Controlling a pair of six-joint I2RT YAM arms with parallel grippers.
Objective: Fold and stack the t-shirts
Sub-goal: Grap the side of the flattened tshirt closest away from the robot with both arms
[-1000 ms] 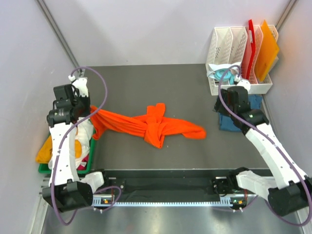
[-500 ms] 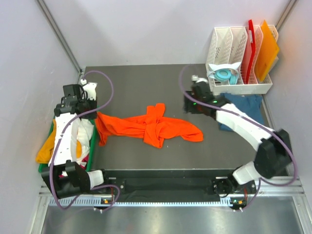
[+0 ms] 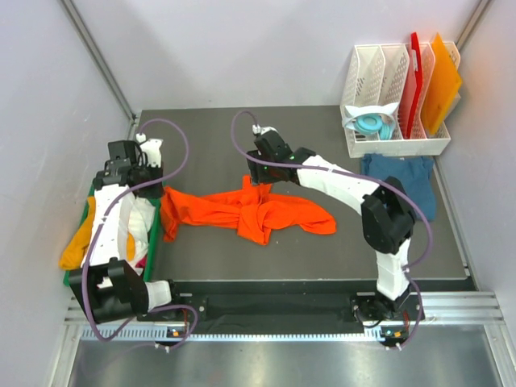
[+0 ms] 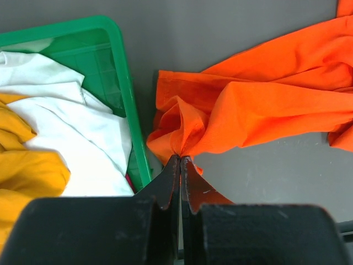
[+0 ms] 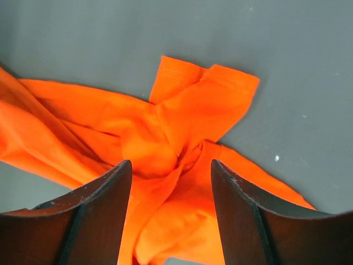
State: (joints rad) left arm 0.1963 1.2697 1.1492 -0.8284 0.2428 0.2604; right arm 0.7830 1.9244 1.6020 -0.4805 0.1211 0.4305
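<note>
A bright orange t-shirt [image 3: 250, 211] lies crumpled and twisted on the dark table. My left gripper [image 3: 159, 193] is shut on its left end beside the green bin; in the left wrist view the fingertips [image 4: 181, 157] pinch a fold of the orange t-shirt [image 4: 265, 105]. My right gripper [image 3: 260, 179] is open just above the t-shirt's far sleeve; in the right wrist view the open gripper [image 5: 171, 165] straddles the orange t-shirt [image 5: 182, 116] without holding it. A dark teal-blue t-shirt [image 3: 401, 179] lies flat at the right.
The green bin [image 3: 153, 242] at the left edge holds white [image 4: 71, 127] and yellow-orange [image 4: 27, 171] t-shirts. A white file rack [image 3: 367, 81] with red and orange boards and teal headphones [image 3: 372, 125] stands at the back right. Walls close both sides.
My right arm has swung left from above the teal-blue t-shirt to the middle of the table, over the orange t-shirt. My left gripper has stayed shut on the t-shirt's left end.
</note>
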